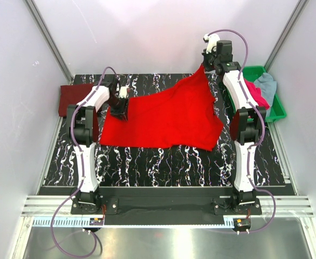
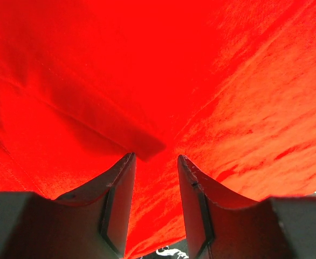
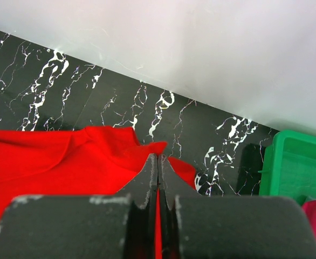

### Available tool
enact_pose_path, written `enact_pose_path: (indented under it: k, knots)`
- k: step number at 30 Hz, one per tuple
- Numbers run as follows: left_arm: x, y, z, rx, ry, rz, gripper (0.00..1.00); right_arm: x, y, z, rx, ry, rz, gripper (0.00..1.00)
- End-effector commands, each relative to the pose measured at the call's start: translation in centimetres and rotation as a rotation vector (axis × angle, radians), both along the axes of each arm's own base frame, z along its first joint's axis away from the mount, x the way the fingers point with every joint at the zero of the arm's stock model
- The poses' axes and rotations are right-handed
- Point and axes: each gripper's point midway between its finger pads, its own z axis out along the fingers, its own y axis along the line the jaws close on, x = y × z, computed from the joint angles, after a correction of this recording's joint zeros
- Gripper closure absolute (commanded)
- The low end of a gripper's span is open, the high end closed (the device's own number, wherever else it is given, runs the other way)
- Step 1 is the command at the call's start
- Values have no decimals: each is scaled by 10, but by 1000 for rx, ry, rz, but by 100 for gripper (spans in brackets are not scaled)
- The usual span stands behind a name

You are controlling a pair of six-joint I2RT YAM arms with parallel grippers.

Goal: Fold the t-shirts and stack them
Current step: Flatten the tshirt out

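Nearest me, the bright red t-shirt [image 1: 169, 116] lies spread over the middle of the black marbled tabletop [image 1: 163, 162], rumpled and with no fold made yet, so I judge the work on it has barely begun. My left gripper [image 2: 156, 156] sits low at the shirt's left edge with its jaws apart. Red cloth fills the view ahead and a small folded lip of fabric lies right at the fingertips, but nothing is pinched between them. Farther back, my right gripper [image 3: 158, 157] is pressed closed on the shirt's far right corner and holds it raised off the tabletop. At the far left the dark maroon t-shirt [image 1: 71, 100] lies flat and looks folded already. At the far right the green tray [image 1: 255, 70] holds the magenta-pink t-shirt [image 1: 256, 96] and the pale grey-blue t-shirt [image 1: 267, 83], both bunched and waiting.
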Motion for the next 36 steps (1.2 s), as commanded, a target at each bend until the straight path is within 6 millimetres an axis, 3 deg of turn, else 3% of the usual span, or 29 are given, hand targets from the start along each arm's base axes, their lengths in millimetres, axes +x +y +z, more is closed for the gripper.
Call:
enact_pose_path:
  k: [1,8,15,21,25,27,31,33,34,36]
  knots:
    - [9,5,23,5,-70,24,58,-6,2,51,32,-90,14,100]
    - [14,8,14,15,-61,28,60,-8,1,48,25,-82,15,100]
    - [12,5,13,1,-53,24,74,-6,-1,48,23,-84,9,100]
    - [8,6,10,5,-42,32,78,-7,1,51,27,-88,11,100]
    - [7,7,7,23,-40,31,100,-8,0,51,25,-87,10,100]
    - [9,8,9,26,-48,31,100,-10,0,54,23,-91,13,100]
    - [10,10,24,30,-77,22,100,-13,-3,60,11,-98,10,100]
    - [16,12,49,30,-136,16,100,-17,-9,71,-12,-118,-6,100]
    - [21,14,73,28,-192,15,100,-19,-15,76,-20,-126,-17,100]
    - [24,19,99,39,-249,1,100,-25,-27,103,-40,-181,-59,100]
